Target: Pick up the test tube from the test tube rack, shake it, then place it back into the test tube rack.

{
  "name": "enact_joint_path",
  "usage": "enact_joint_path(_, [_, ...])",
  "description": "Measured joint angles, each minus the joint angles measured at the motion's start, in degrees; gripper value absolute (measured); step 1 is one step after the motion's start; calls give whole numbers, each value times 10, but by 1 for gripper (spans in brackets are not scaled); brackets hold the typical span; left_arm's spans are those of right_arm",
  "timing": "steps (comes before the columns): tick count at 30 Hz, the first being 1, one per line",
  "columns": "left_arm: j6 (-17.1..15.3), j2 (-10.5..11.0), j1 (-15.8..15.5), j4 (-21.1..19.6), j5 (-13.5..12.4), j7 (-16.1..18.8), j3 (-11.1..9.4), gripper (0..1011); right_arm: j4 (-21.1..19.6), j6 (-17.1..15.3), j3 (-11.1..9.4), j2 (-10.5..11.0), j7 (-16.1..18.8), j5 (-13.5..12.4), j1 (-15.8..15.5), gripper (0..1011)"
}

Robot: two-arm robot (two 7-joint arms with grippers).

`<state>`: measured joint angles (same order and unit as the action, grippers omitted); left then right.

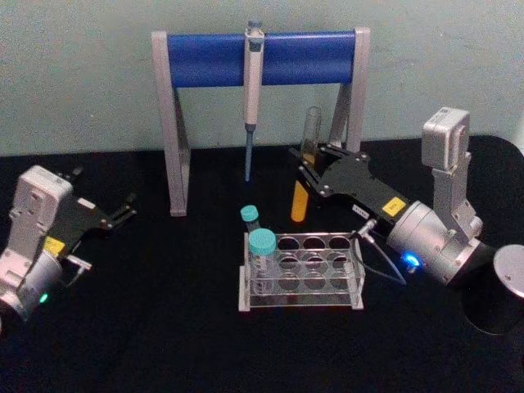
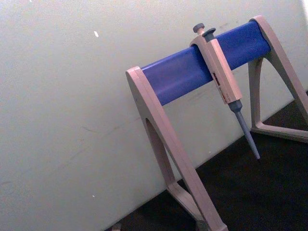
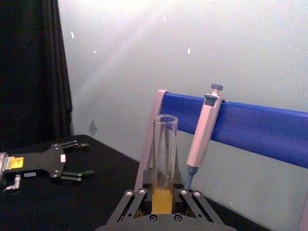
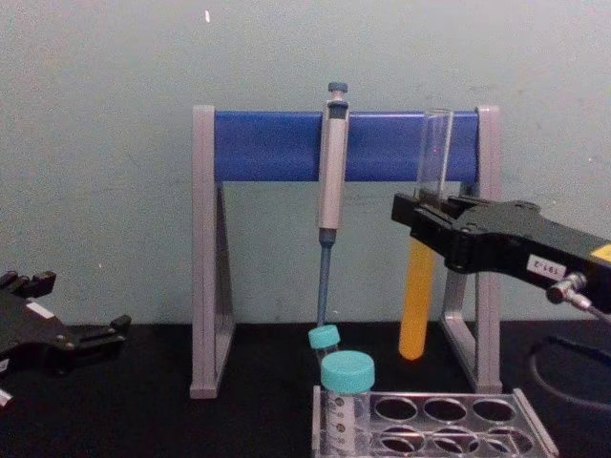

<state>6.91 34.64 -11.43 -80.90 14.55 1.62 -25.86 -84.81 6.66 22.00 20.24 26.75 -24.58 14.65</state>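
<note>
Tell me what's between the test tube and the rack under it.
Nothing. In the chest view the right end effector holds the test tube above the test tube rack, with a bare gap under its round bottom.

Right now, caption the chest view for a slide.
Right gripper holds the test tube upright, clear of the test tube rack.

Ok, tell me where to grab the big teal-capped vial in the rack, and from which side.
Best grip the teal cap from straight above: the vial stands upright in the rack, whose plate rings its lower body, leaving just the top free.
</note>
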Motion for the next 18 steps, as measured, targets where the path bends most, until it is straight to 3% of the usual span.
enact_joint_path(18, [0, 0, 0, 0, 0, 0, 0, 1001, -9, -6, -10, -4, -23, 15, -9, 226])
